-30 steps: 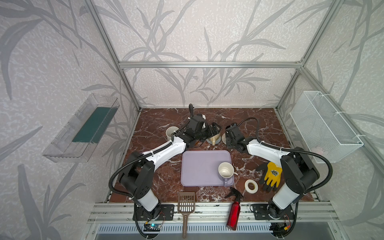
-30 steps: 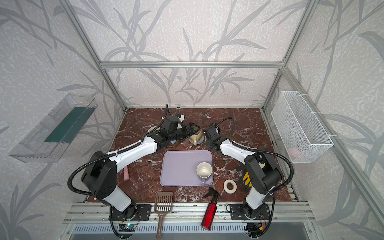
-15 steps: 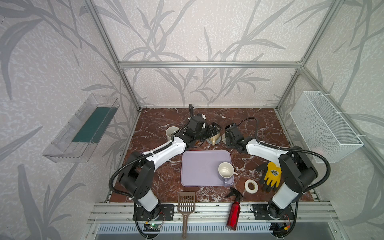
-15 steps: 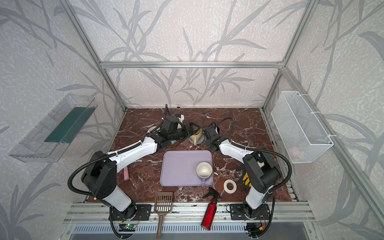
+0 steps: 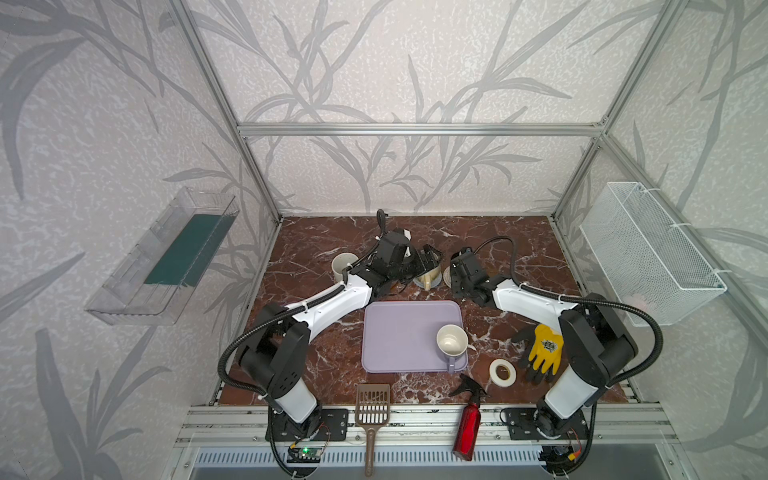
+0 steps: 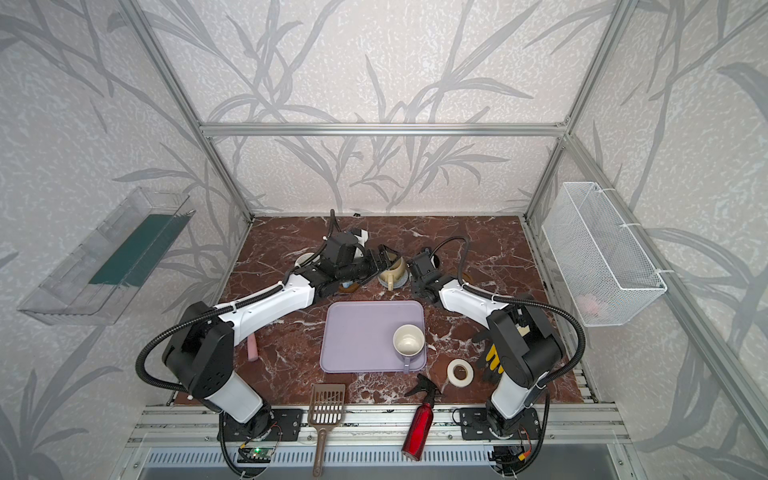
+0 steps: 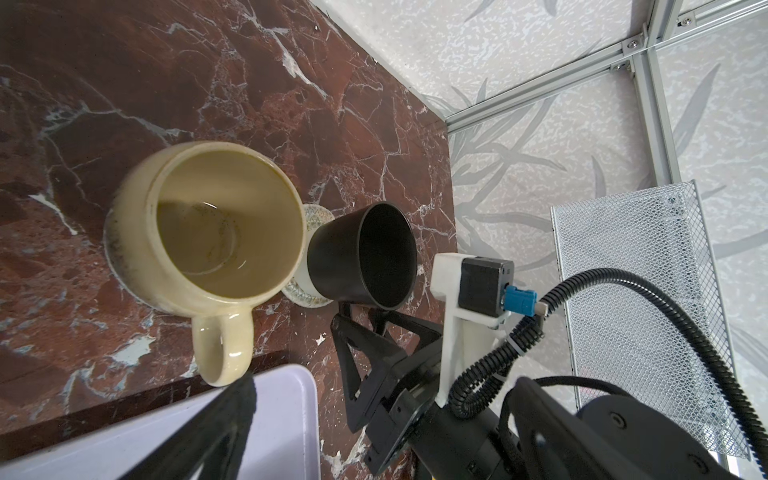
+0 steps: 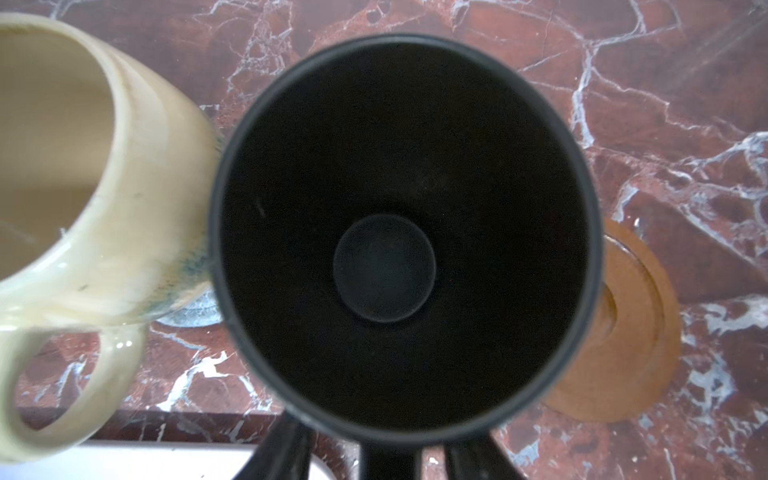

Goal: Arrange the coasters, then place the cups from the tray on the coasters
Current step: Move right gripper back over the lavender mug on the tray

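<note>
I see the squat cream-yellow mug [image 7: 208, 232] on a grey-blue woven coaster [image 8: 193, 312], left of the black mug [image 7: 361, 257] on a cream woven coaster [image 7: 319, 216], behind the lavender tray [image 7: 282, 415].

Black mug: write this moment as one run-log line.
black mug on coaster | right claw open around handle | purple mug on tray

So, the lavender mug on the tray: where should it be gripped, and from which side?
Probably the rim wall of the lavender mug, from straight above, one jaw inside. It stands upright, mouth open, at the right end of the tray, nearer the right arm. Its handle points toward the front, so pinch the rim's right side, clear of it.
</note>
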You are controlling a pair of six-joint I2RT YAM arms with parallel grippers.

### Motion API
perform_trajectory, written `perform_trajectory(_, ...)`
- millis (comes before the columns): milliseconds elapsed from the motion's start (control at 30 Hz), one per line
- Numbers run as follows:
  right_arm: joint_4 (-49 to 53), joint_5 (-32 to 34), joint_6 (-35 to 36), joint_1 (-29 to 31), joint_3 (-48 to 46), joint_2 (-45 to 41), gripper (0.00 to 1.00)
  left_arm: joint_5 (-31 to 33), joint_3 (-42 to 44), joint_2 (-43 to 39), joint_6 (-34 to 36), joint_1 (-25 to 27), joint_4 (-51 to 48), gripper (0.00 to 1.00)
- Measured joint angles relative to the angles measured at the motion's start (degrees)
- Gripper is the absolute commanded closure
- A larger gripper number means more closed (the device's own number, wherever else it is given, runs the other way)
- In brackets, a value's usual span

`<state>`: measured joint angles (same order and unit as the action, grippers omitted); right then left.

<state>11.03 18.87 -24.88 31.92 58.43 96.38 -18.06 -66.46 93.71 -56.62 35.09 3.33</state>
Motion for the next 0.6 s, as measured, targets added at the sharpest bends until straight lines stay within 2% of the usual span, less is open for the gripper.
perform_trajectory(67, 0.4, -0.2, 0.0, 0.0, 0.0, -0.9, 0.36, 0.0, 0.4, -0.5, 0.0, 0.0, 0.0, 0.01)
perform_trajectory(100, 0.8, -0.3, -0.2, 0.0, 0.0, -1.4, 0.13, 0.0, 0.7, -0.8, 0.0, 0.0, 0.0, 0.01)
perform_trajectory(133, 1.2, -0.4, -0.2, 0.0, 0.0, -2.1, 0.01, 0.0, 0.9, -1.2, 0.0, 0.0, 0.0, 0.01)
perform_trajectory(433, 9.5, -1.7, 0.1, 0.0, 1.3, -9.5, 0.01, -0.6, 2.9, -3.7, -0.5, 0.0, 0.1, 0.01)
perform_trajectory(600, 13.8, -5.0, 1.0, 0.0, 0.0, -16.7, 0.01, -1.3, 4.3, -6.7, -0.5, 0.0, -0.7, 0.01)
